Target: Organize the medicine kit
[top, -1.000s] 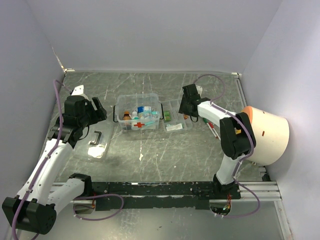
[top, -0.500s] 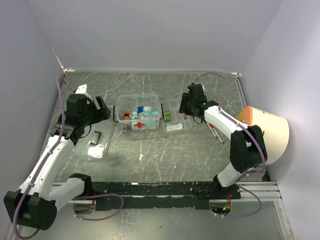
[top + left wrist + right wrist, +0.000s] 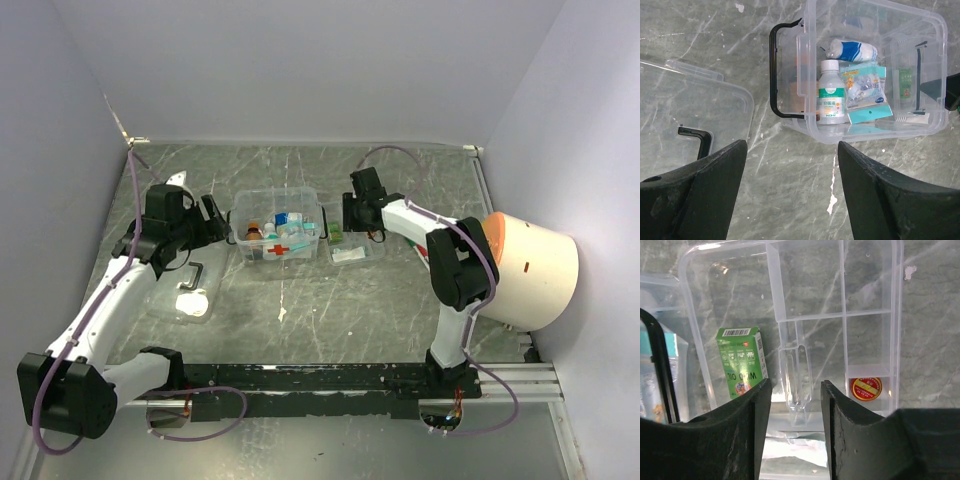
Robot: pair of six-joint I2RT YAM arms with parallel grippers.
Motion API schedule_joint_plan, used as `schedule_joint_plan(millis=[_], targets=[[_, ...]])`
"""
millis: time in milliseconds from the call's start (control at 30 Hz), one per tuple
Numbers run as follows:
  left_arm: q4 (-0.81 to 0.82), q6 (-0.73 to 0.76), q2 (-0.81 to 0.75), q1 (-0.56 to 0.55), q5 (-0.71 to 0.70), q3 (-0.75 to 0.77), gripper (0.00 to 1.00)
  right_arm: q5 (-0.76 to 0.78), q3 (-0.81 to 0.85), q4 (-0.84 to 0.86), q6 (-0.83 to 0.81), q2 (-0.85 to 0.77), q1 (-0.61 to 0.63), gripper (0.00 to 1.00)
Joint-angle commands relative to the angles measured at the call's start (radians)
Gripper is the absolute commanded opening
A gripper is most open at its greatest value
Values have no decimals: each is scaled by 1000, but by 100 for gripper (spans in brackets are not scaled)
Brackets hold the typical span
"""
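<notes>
Medicine kit [image 3: 810, 75], its red cross [image 3: 279, 249] seen only from above, sits just ahead of the open, empty left gripper [image 3: 790, 200], while the right gripper [image 3: 792, 440], fingers parted and empty, hovers over a compartmented tray [image 3: 810, 280] whose green box [image 3: 742, 365] reads "OIL".

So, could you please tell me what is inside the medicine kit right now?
Inside the medicine kit: a white bottle with a green label, a white-and-blue roll and a teal-backed packet. Anything beneath the packet is covered, and items at the far side are too blurred to name.
</notes>
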Motion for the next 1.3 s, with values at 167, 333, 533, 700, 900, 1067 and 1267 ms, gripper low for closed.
schedule_joint_plan(millis=[167, 333, 533, 700, 900, 1067, 1267], targets=[[21, -18, 28, 10, 56, 27, 84, 7, 53, -15, -75, 65, 8, 40], [27, -19, 39, 10, 72, 28, 83, -7, 89, -41, -109, 119, 9, 34], [36, -30, 34, 9, 95, 27, 84, 25, 105, -53, -115, 158, 11, 34], [34, -46, 35, 9, 78, 27, 85, 82, 102, -53, -121, 177, 23, 31], [16, -77, 73, 10, 75, 50, 85, 111, 79, -62, -128, 148, 23, 2], [-35, -57, 134, 10, 42, 105, 83, 108, 23, -49, -111, 44, 19, 0], [-34, -22, 226, 10, 72, 180, 80, 114, -18, -79, -100, -49, 3, 0]])
